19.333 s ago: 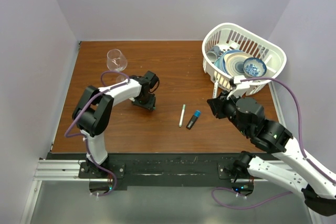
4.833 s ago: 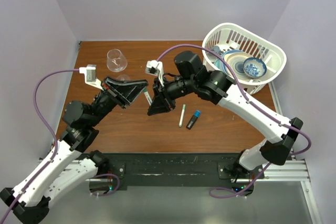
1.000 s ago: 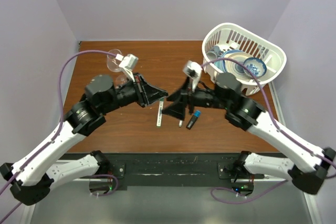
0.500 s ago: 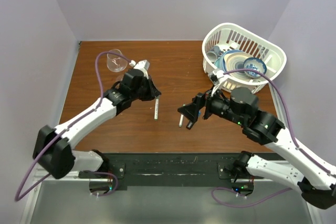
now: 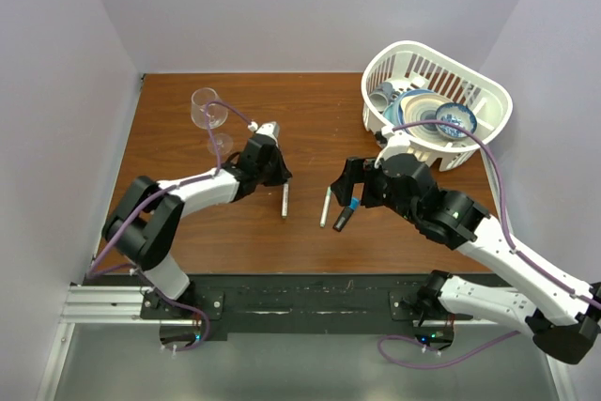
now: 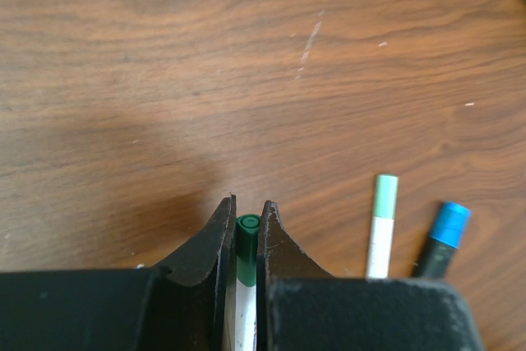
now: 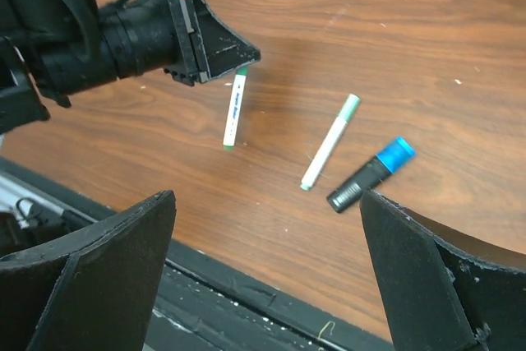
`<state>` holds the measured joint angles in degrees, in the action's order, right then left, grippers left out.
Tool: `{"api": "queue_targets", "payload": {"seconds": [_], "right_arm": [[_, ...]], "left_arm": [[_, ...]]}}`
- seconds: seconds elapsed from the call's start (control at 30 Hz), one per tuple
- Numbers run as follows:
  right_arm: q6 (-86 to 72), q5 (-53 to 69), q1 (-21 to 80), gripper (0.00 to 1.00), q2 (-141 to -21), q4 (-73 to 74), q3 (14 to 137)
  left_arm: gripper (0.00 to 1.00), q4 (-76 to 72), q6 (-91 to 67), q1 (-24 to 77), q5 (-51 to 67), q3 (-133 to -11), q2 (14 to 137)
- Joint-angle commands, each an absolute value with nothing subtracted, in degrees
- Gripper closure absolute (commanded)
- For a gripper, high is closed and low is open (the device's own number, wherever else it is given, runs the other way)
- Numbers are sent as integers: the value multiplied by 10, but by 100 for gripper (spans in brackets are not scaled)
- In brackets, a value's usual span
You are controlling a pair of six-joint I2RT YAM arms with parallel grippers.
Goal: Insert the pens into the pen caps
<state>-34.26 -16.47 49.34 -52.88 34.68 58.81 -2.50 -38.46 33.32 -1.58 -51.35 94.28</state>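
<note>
My left gripper (image 5: 279, 176) (image 6: 246, 205) (image 7: 215, 57) is shut on the green-capped end of a thin white pen (image 5: 285, 202) (image 6: 247, 234) (image 7: 233, 113), which slants down toward the table. A second white pen with a pale green cap (image 5: 325, 206) (image 6: 382, 223) (image 7: 330, 140) lies on the wood to its right. Next to that lies a black marker with a bright blue cap (image 5: 346, 214) (image 6: 440, 237) (image 7: 370, 175). My right gripper (image 5: 349, 185) (image 7: 267, 196) hovers over these two, open wide with nothing between its fingers.
A white dish basket (image 5: 491, 91) full of bowls and plates stands at the back right. A wine glass (image 5: 208, 110) stands at the back left, just behind the left arm. The black rail (image 7: 246, 306) runs along the table's near edge.
The right gripper has let go of the held pen, opened wide and drawn back to the right. The left gripper has carried that pen lower and slightly left.
</note>
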Motion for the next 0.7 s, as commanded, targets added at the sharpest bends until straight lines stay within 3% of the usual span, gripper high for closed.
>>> {"api": "queue_targets", "payload": {"seconds": [0.0, 0.13, 0.23, 0.37, 0.4, 0.43, 0.53, 0.67], "right_arm": [[-367, -210, 494, 1, -548, 373, 627], [-365, -236, 494, 1, -558, 397, 646], [-368, -240, 494, 1, -555, 407, 659], [-381, -242, 494, 1, -553, 432, 686], [-386, -242, 494, 1, -550, 436, 689], [-396, -241, 494, 1, -548, 434, 687], [-400, -236, 494, 1, -543, 432, 695], [-409, -264, 494, 1, -542, 442, 716]], "left_arm": [[100, -91, -398, 330, -17, -504, 968], [89, -88, -401, 330, -16, -490, 976], [69, -80, -401, 330, -14, -487, 964], [51, -11, -382, 329, 16, -527, 925], [42, -2, -374, 328, 21, -546, 913], [23, 33, -356, 329, 25, -555, 900], [0, 54, -322, 329, 50, -572, 828], [0, 39, -285, 328, 104, -556, 682]]}}
